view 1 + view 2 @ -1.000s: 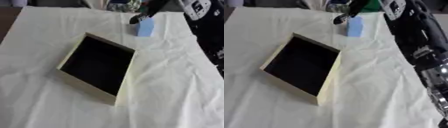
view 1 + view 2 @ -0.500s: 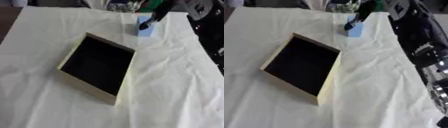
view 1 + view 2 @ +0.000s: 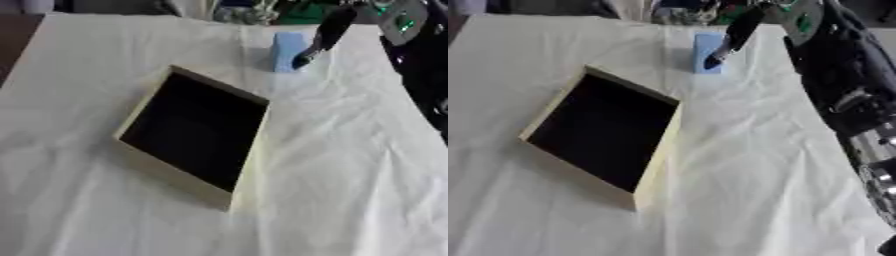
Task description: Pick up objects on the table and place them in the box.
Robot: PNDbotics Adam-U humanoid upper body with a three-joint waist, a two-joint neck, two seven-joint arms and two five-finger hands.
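Your right hand reaches in from the upper right corner, one dark finger showing, extended straight and angled down toward you, its tip hovering in front of the blue block; the other fingers are not visible, and nothing is curled around the block. Blue block: a pale blue, upright rectangular item, standing on the white cloth behind that fingertip, at the far end of the table. Box: cream-walled, shallow, open-topped, with a dark interior; it lies turned at an angle on the cloth, below and to the left of your hand, apart from the block, its nearest corner pointing toward the block. You can see no item inside it. Cloth: white, creased, covering the whole table under the hand, the block and the box. Right arm: black with silver joints, running down the right edge from the hand toward the lower right corner, seen best in the right eye view. Behind the hand, along the far edge, sit blurred green and pale shapes you cannot identify. Your left hand appears in neither view.
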